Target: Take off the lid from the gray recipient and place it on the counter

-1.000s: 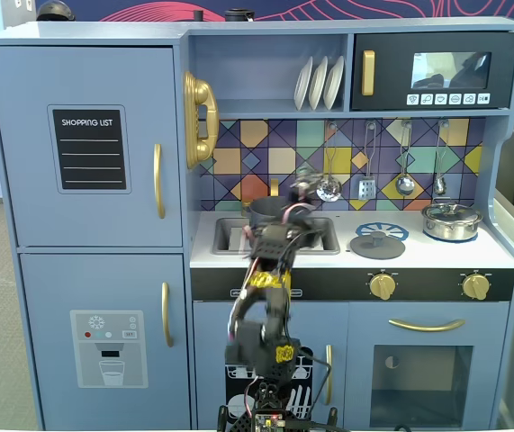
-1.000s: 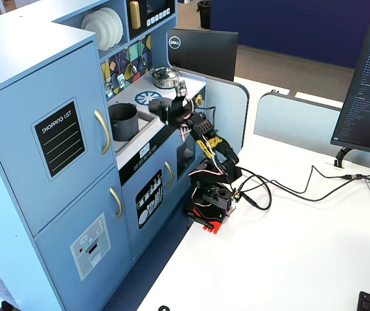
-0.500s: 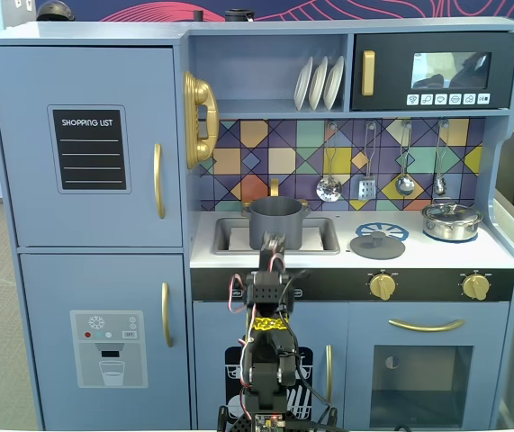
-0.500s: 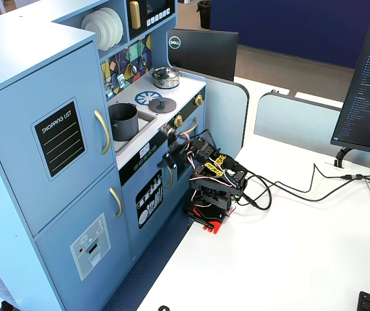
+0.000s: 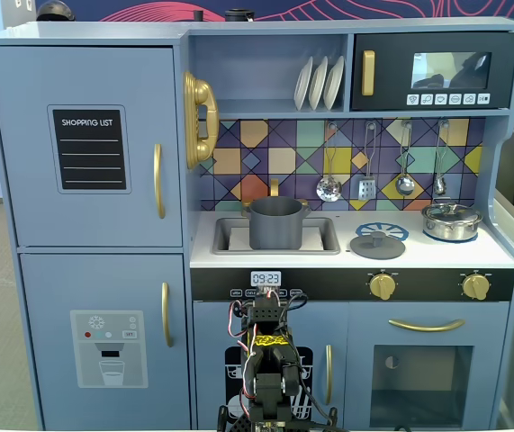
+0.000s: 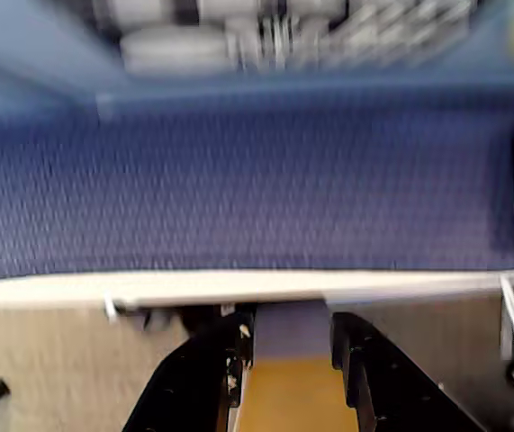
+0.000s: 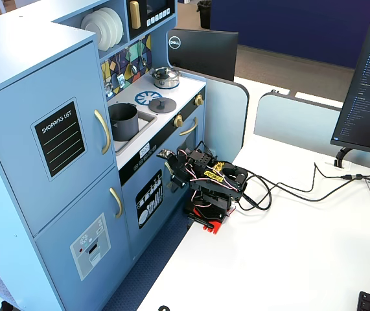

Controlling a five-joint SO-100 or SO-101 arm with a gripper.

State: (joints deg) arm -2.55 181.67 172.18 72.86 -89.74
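Note:
The gray recipient [image 5: 275,223] stands uncovered in the recessed sink, also in the other fixed view [image 7: 124,121]. The lid [image 5: 377,245] lies flat on the white counter [image 5: 500,256] beside the blue burner print, also in the other fixed view [image 7: 162,105]. My arm is folded low in front of the toy kitchen, well below the counter. My gripper [image 6: 290,315] points at the table's edge and the blue floor, with its jaws apart and nothing between them. It also shows in a fixed view [image 7: 170,170].
A shiny silver pot [image 5: 451,220] with its lid stands at the counter's right end. Utensils [image 5: 365,171] hang on the tiled back wall. Cables [image 7: 288,188] run over the white table behind the arm. A monitor [image 7: 366,84] stands at the right.

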